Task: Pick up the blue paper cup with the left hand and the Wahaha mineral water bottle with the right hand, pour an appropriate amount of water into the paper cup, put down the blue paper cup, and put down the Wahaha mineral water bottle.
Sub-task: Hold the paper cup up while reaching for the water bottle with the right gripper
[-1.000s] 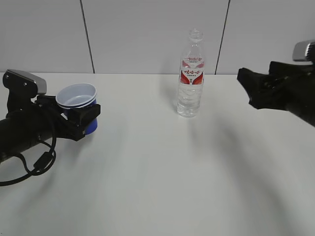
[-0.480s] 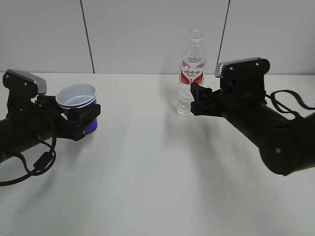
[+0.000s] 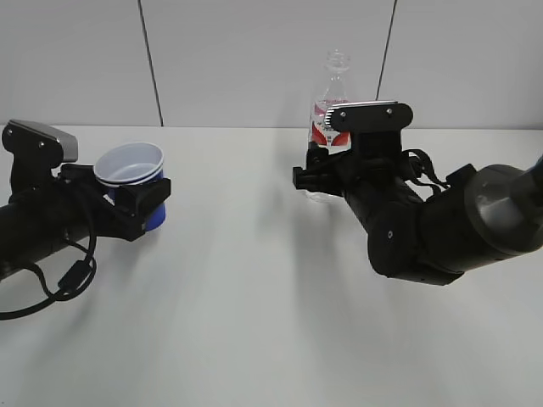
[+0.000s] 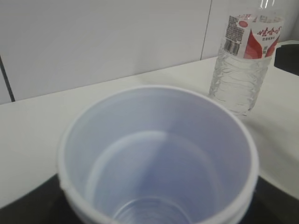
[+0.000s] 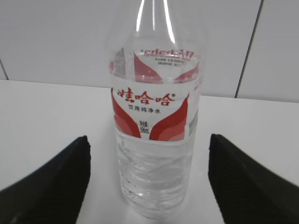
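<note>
The blue paper cup (image 3: 131, 174) sits upright in the left claw (image 3: 140, 206), whose black jaws are clamped around its lower wall over the left side of the white worktop (image 3: 254, 297). The cup's base hangs clear above the worktop. Seen from the left wrist, the cup (image 4: 159, 158) has a white inside and a doubled white rim, and no liquid shows in it.

The mineral water bottle (image 3: 333, 93) stands upright on the worktop near the back wall (image 3: 254, 59), right of centre and well apart from the cup. It has no cap, and a red-and-white label wraps its upper part. In the right wrist view the bottle (image 5: 156, 140) holds clear water (image 5: 154, 186) in its ribbed lower body, reaching up to about the label; the neck above looks empty.

The right claw (image 3: 310, 176) is at the bottle, its black arm covering the bottle's lower half in the exterior view. Its jaws are spread wide, one finger (image 5: 51, 182) on each side of the bottle with white worktop showing between each finger and the plastic, so they are not touching it.
</note>
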`<action>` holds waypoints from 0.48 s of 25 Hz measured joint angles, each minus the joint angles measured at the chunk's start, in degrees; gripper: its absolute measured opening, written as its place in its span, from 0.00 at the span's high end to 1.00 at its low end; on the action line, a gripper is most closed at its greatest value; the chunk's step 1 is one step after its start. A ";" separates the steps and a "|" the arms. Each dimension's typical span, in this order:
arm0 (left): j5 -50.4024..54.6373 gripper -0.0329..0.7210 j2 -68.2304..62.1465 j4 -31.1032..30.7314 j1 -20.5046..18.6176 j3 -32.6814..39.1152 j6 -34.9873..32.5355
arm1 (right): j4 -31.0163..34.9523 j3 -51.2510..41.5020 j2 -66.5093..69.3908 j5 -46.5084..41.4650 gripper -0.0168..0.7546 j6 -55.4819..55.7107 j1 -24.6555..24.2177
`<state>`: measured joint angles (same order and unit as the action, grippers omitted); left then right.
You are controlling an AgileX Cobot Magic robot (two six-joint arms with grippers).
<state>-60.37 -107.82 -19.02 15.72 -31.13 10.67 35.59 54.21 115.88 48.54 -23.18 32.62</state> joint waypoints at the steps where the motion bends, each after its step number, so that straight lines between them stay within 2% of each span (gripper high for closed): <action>1: 0.00 0.24 0.00 0.00 0.00 0.00 0.00 | 0.26 0.07 0.08 0.17 0.22 0.00 0.00; 5: 0.00 0.24 0.00 0.18 0.00 0.00 0.00 | 0.36 0.14 0.14 0.52 0.21 0.00 0.00; 12: 0.00 0.24 0.00 0.40 0.00 0.00 0.00 | -0.27 0.14 0.61 0.74 0.10 0.90 -0.61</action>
<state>-60.37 -107.82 -18.62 15.72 -31.13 10.67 35.32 54.35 116.50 49.28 -22.28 32.01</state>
